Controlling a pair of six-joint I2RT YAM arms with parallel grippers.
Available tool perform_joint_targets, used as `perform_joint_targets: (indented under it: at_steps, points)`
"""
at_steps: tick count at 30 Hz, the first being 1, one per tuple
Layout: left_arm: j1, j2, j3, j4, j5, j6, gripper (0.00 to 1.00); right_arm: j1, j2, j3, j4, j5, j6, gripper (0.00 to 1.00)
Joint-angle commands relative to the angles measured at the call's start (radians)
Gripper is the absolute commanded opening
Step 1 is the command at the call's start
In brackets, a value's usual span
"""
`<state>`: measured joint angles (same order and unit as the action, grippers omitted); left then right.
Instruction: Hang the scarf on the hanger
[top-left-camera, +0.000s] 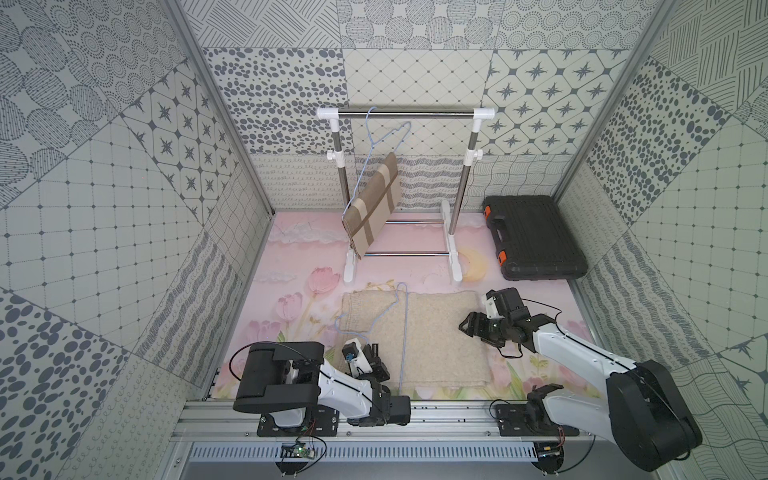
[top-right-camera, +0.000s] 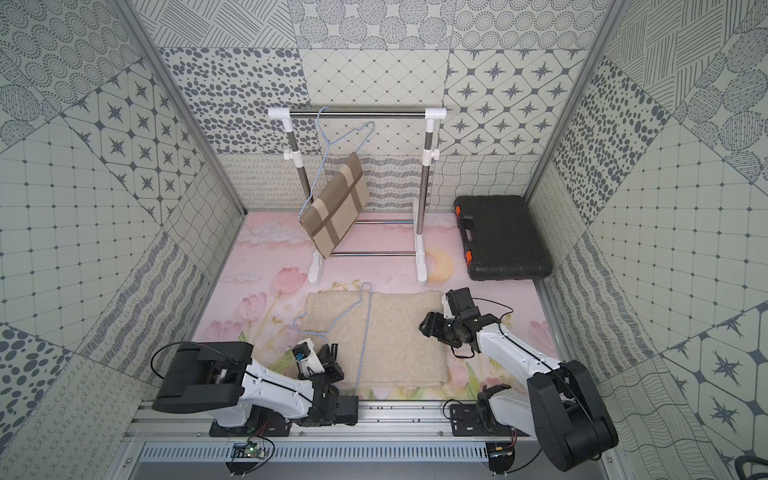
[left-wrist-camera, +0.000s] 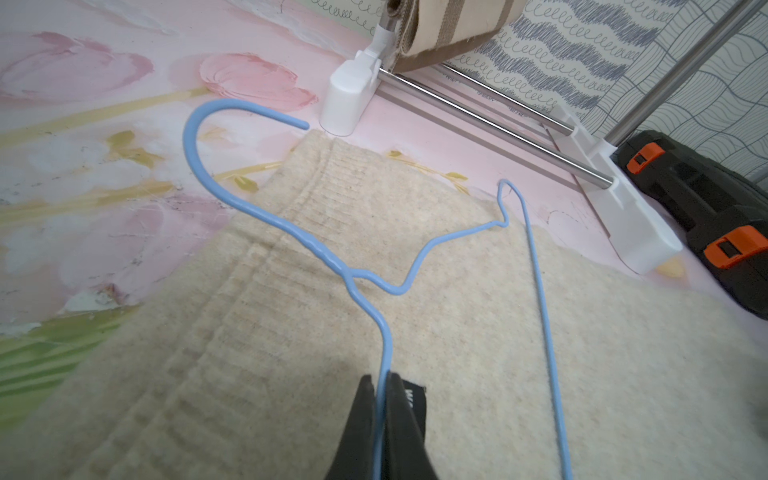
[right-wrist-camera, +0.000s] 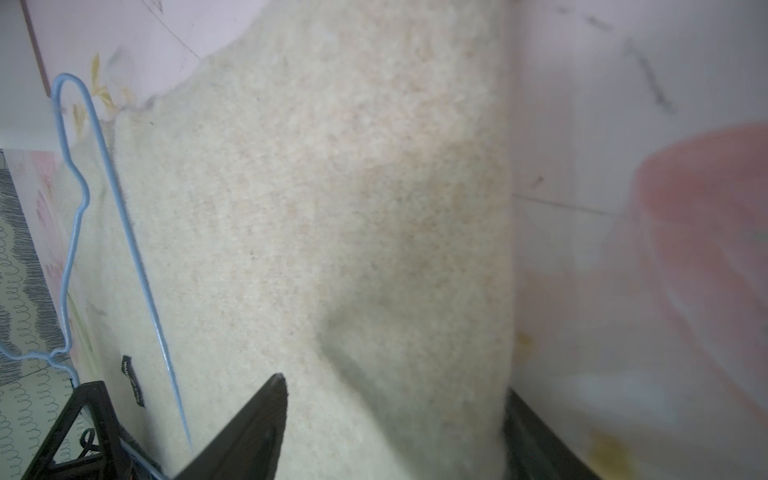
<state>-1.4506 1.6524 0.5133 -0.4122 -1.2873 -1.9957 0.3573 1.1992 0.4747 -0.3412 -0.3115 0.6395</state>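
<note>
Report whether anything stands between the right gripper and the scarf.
Nothing visible does. The right gripper has its jaws apart at the edge of the scarf, with only cloth between them. The blue hanger lies farther over on the scarf, pinched by the left gripper.

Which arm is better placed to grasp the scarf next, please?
The right: right gripper straddles the scarf edge with jaws apart, while left gripper is shut on the loose blue hanger.

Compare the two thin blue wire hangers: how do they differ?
The hung hanger dangles upright from a steel rail, carrying a brown striped scarf; the loose hanger lies across a cream knitted scarf on the table, bare, pinched by the left gripper. Same colour and shape.
</note>
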Motion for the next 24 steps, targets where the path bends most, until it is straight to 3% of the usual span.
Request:
perform_joint_targets:
  at_steps: [1, 3, 7, 11, 17, 24]
  points:
    - [0.016, 0.015, 0.032, -0.100, -0.129, -0.782, 0.00, 0.020, 0.027, -0.048, -0.046, -0.019, -0.012, 0.63]
    - [0.019, 0.024, 0.032, -0.074, -0.130, -0.784, 0.00, 0.038, 0.012, -0.036, -0.051, -0.023, -0.019, 0.52]
    - [0.024, 0.038, 0.051, -0.063, -0.129, -0.781, 0.00, 0.148, -0.028, 0.055, -0.133, 0.006, -0.035, 0.21]
    - [0.020, 0.031, 0.031, -0.059, -0.119, -0.782, 0.00, 0.268, -0.023, 0.231, -0.187, -0.003, -0.013, 0.02]
    - [0.014, 0.002, 0.040, -0.124, -0.125, -0.781, 0.00, 0.386, 0.190, 0.529, -0.149, -0.055, -0.009, 0.00]
    - [0.004, -0.033, 0.048, -0.177, -0.138, -0.782, 0.00, 0.467, 0.479, 0.619, 0.095, -0.140, 0.093, 0.00]
